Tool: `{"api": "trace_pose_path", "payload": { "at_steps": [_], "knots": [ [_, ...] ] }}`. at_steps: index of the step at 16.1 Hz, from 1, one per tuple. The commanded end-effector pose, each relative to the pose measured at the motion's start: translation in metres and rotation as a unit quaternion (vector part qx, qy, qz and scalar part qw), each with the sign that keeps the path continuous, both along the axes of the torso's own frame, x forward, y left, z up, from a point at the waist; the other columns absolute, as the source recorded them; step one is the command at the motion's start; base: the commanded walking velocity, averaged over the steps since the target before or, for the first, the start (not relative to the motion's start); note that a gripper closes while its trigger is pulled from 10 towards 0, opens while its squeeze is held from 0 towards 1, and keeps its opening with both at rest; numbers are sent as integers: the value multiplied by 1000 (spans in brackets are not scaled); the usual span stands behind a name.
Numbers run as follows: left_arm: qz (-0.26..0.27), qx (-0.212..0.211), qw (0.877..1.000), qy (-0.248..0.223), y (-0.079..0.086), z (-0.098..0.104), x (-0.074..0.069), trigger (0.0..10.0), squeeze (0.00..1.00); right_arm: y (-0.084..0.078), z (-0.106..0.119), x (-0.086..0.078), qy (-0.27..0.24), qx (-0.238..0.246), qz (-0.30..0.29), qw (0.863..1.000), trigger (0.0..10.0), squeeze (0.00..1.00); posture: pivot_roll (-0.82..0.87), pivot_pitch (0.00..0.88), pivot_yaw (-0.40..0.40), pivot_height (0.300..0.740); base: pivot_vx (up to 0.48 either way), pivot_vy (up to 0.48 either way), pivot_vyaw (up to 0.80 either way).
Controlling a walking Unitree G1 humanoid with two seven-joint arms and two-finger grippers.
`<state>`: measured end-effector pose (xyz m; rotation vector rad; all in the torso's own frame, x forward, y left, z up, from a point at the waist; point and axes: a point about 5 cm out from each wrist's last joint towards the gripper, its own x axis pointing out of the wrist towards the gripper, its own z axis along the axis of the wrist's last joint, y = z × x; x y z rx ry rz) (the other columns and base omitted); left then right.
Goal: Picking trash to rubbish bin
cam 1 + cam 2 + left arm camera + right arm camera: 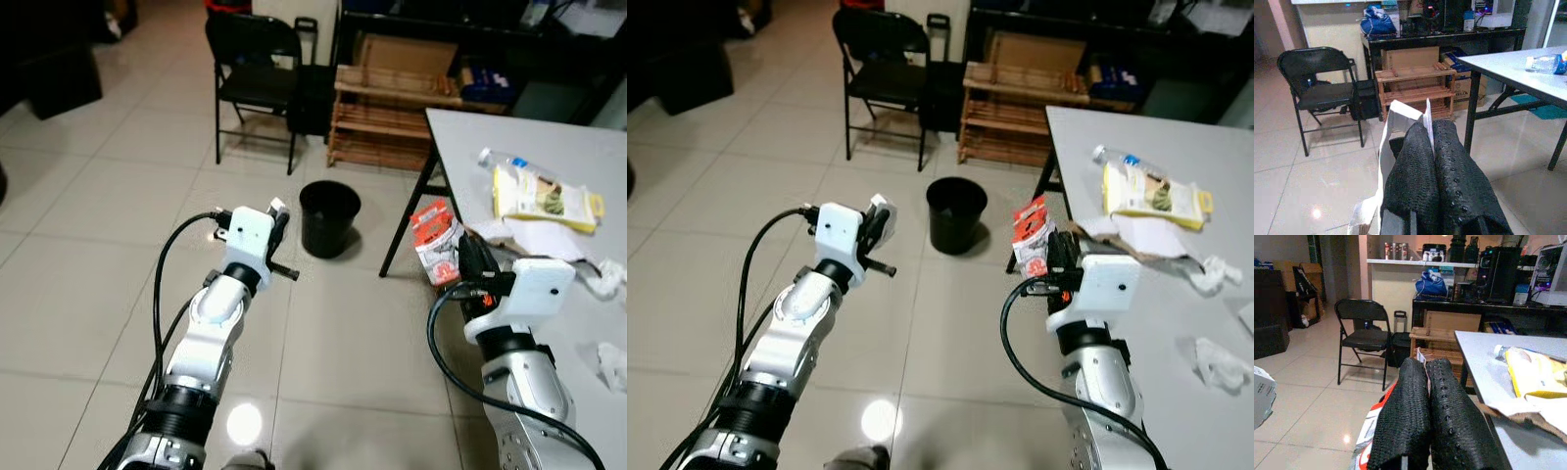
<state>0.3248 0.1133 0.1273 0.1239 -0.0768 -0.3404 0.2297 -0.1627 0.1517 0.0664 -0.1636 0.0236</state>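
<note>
Both grippers are raised in front of you and each has its fingers pressed together on a piece of trash. Your right gripper [1061, 257] sits at the left edge of the grey table [549, 147], and its fingers are clamped on a red and white packet [437, 241] that stands up from the fingertips beside the table edge. In the right wrist view the two black fingers [1405, 416] meet with only a thin edge of the packet showing between them, and more of the red and white wrapper hangs below.

Your left gripper [278, 231] is held out over the tiled floor [98, 225], short of the bin. Its fingers are closed on a thin white piece of paper or card [1400, 127]; the left wrist view shows the sheet pinched between the pads and trailing down one side.

Just beyond the left gripper, the black rubbish bin [329, 217] stands upright on the floor beside the table leg [404, 223]. Neither held piece is over its opening.

On the table, to the right, you have a yellow packet [542, 198] lying flat, a clear plastic bottle [502, 161] on its side behind it, and crumpled white paper [612, 362] near the table's near edge.

Farther back stand a black folding chair [253, 70] and a low wooden rack [390, 119], with a cardboard box [407, 54] behind the rack.
</note>
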Motion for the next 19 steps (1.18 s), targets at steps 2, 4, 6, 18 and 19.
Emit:
{"api": "trace_pose_path", "payload": {
  "at_steps": [2,4,6,18,19],
  "knots": [
    [-9,0,1000,-5,-4,6,2,10000,0,-2,4,0,-9,-4,-2,1000,10000,0,145,78,-59,740,339,0,0],
    [-11,2,1000,3,-4,1,1,10000,0,-4,3,-2,-8,-5,-8,1000,10000,0,141,75,-55,740,339,0,0],
    [-14,7,1000,10,0,-3,-1,10000,0,-6,2,-4,-6,-5,-12,1000,10000,0,142,77,-57,740,324,0,0],
    [-14,20,1000,16,10,-7,-14,10000,0,-1,-2,-1,4,-13,7,1000,10000,0,168,90,-73,740,377,0,0],
    [-15,20,1000,15,9,-7,-13,10000,0,0,-2,-1,4,-13,8,1000,10000,0,168,90,-73,740,480,0,0]
  ]
}}
